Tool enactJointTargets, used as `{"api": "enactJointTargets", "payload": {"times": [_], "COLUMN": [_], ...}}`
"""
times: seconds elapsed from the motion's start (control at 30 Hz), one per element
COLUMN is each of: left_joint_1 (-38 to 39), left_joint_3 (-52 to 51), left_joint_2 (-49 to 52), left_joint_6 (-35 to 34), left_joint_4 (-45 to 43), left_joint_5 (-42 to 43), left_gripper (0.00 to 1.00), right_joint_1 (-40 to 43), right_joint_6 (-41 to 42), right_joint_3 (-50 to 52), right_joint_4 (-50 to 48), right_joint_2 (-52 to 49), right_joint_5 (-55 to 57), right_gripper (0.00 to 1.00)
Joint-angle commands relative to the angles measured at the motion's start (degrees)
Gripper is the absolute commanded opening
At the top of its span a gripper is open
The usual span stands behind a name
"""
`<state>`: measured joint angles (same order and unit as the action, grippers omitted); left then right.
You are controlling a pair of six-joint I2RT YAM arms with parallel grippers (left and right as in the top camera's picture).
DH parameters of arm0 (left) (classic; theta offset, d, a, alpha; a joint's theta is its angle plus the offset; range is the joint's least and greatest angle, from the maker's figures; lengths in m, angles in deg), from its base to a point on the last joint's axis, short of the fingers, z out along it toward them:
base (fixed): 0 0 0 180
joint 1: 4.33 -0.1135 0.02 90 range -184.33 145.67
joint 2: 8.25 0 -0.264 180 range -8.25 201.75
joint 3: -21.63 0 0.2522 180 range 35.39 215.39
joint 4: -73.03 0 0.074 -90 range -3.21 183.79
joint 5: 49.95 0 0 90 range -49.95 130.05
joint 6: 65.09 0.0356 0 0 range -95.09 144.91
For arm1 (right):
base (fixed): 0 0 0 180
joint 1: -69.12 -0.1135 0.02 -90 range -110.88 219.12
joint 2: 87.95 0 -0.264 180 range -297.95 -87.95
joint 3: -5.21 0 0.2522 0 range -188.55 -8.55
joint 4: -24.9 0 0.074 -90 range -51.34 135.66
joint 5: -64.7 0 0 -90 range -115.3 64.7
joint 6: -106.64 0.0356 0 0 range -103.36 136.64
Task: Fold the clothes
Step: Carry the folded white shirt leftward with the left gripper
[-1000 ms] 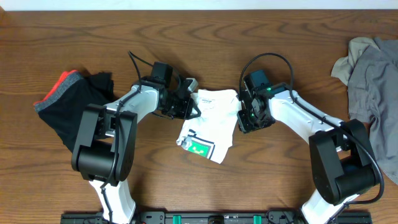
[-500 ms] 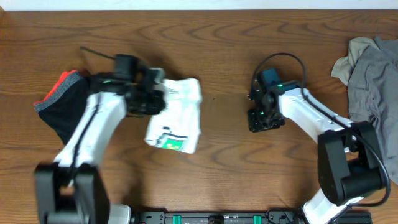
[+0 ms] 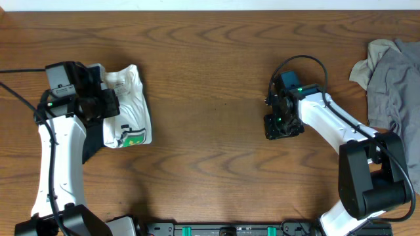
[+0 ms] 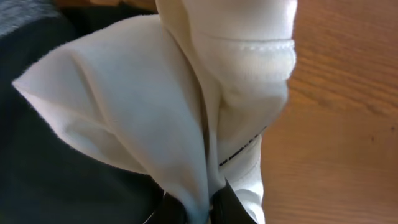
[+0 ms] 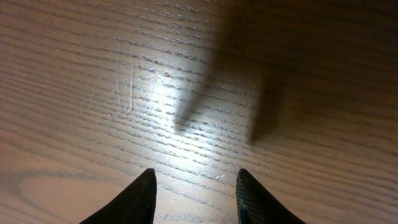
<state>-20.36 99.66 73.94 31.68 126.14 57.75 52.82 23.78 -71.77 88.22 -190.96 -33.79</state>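
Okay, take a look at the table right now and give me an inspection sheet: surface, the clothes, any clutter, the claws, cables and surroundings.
Surface: wooden table, bare wood in the middle.
Job's things: white T-shirt bunched at the far left, partly over the black garment; grey shirt crumpled at the right edge.
Clutter: nothing seen.
Claws: left claw shut on the white T-shirt; right claw open over bare wood, holding nothing.
Cables: black cable runs off the left edge; cable loop arches over the right wrist.
Surroundings: black rail along the near edge.
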Motion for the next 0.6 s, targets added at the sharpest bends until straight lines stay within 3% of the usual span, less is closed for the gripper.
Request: {"api": "enactJointTargets", "payload": {"times": [0.0,0.27,0.57], "left_joint_1": [-0.61,-1.16,-9.4], "left_joint_3": [2.1,4.22,5.51], "left_joint_2": [-1.11,-3.82,-5.53], "left_joint_6": [0.96,0.9,-0.44], "left_joint_4": [-1.36,-2.32,-3.21], "left_joint_5": [3.08,6.03,6.05], "left_gripper": [0.06,0.06,0.06], "right_joint_1": [0.37,0.37,0.37], "right_joint_6": [-0.55,-0.57,-0.55], "right_joint_3": [0.13,0.13,0.13], "right_joint_4": [0.2,0.59,0.9], "right_joint_2": [1.16,1.16,1.16], "right_joint_5": [0.13,0.15,0.15], "right_gripper": [0.4,0.41,0.41]}}
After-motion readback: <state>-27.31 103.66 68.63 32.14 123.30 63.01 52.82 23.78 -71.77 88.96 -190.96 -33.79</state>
